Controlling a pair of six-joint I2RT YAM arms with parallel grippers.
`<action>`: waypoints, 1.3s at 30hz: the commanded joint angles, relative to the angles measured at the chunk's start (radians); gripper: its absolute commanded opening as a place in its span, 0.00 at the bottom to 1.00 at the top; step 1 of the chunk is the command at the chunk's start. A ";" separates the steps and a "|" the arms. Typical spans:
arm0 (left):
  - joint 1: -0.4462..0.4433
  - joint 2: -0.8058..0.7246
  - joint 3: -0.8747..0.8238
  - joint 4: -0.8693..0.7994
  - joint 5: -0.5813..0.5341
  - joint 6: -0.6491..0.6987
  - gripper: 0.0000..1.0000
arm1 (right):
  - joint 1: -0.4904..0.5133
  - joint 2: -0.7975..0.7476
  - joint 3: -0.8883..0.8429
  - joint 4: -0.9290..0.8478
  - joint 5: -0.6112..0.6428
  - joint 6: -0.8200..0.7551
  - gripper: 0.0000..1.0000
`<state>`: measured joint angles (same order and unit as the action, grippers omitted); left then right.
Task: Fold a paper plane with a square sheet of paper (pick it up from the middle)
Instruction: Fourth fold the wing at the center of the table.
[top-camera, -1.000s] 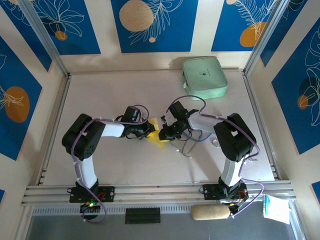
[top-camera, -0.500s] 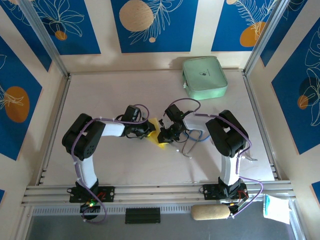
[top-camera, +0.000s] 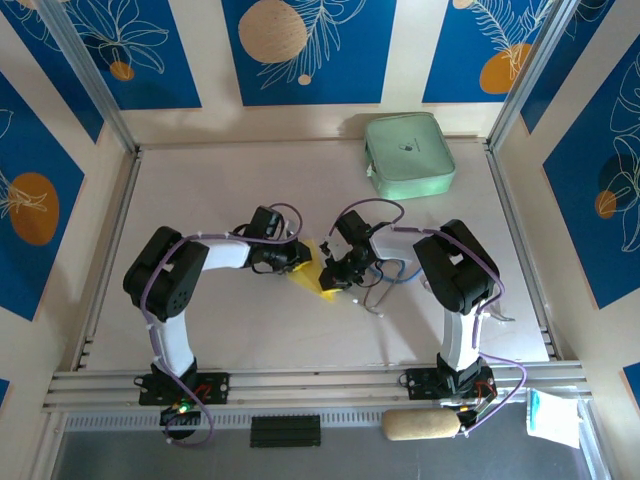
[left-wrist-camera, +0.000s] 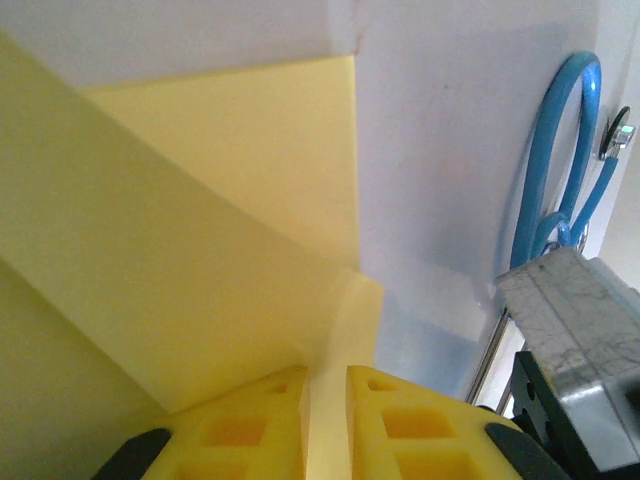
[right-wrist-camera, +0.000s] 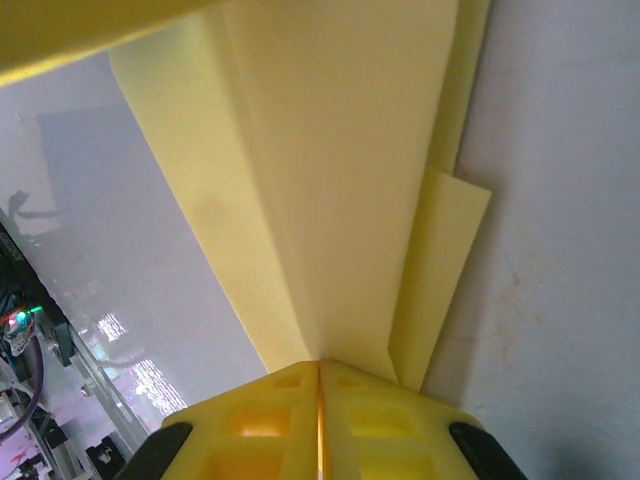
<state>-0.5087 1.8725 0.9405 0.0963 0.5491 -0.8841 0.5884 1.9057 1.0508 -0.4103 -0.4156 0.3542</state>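
Observation:
The square sheet of paper (top-camera: 318, 277) is plain yellow, folded into creased layers like a part-made paper plane, and is held at mid-table between both grippers. My left gripper (top-camera: 298, 262) comes at it from the left. In the left wrist view its yellow pads (left-wrist-camera: 260, 420) stand a narrow gap apart, with a folded edge of the paper (left-wrist-camera: 200, 220) lying in that gap (left-wrist-camera: 327, 385). My right gripper (top-camera: 336, 274) comes from the right. Its pads are pressed together (right-wrist-camera: 320, 375) on the paper's (right-wrist-camera: 340, 150) centre crease, and the layers fan away from them.
A blue stethoscope lies just right of the right gripper, also seen in the left wrist view as a loop (left-wrist-camera: 560, 130). A mint-green rounded case (top-camera: 408, 153) sits at the back right. Rails edge the table's sides and front.
The left jaws have parted slightly around the paper. The right arm has swung a little left, and the paper has shifted slightly with it.

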 joint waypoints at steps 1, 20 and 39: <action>0.015 0.024 0.031 -0.043 -0.026 0.061 0.17 | -0.008 -0.001 -0.035 -0.089 0.024 -0.020 0.10; 0.180 0.103 0.056 -0.077 -0.014 0.234 0.19 | -0.035 0.032 -0.034 -0.211 0.118 0.018 0.09; 0.223 -0.199 0.079 -0.217 -0.044 0.217 0.19 | -0.022 0.039 0.042 -0.179 0.055 0.019 0.09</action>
<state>-0.2401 1.7657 1.0714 -0.1150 0.5282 -0.6327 0.5602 1.9083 1.0779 -0.5205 -0.4061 0.3702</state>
